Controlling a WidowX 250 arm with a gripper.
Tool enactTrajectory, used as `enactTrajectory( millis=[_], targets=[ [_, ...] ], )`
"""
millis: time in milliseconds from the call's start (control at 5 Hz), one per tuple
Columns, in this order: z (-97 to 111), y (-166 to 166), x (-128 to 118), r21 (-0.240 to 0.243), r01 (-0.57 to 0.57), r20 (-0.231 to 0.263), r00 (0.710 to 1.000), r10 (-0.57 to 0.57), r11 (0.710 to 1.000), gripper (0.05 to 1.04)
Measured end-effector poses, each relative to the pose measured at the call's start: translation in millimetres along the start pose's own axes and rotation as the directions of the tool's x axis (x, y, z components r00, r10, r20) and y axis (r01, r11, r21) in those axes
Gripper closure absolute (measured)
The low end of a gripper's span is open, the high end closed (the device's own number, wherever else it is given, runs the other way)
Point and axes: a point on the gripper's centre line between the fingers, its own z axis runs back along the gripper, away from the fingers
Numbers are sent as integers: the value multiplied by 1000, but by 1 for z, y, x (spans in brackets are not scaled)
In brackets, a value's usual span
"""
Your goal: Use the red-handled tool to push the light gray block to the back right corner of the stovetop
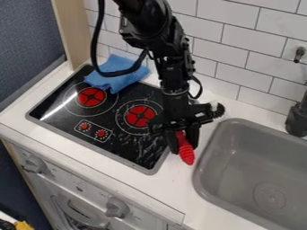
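And here I am, jaws clenched on the ribbed red thing (187, 154), grasped but not released, its tip pointing down from me by the tabletop (174, 179) between stove (129, 148) and sink (211, 155), a blue cloth (120, 74) lying farther off, beyond the burners.

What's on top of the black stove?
A blue cloth lies over the stove's back edge; I can't see what's beneath it. The gripper hangs at the right edge, holding a red ridged thing and covering part of the stove.
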Motion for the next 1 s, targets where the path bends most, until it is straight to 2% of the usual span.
enactTrajectory(
  millis=[200, 400, 600, 1000],
  targets=[
    [1, 7, 2, 36, -29, 25, 999, 28, 999, 669],
    [17, 21, 7, 32, -75, 73, 995, 72, 997, 669],
    [23, 40, 8, 59, -116, 109, 988, 109, 992, 669],
    [24, 58, 30, 114, -125, 229, 969, 97, 986, 669]
  ],
)
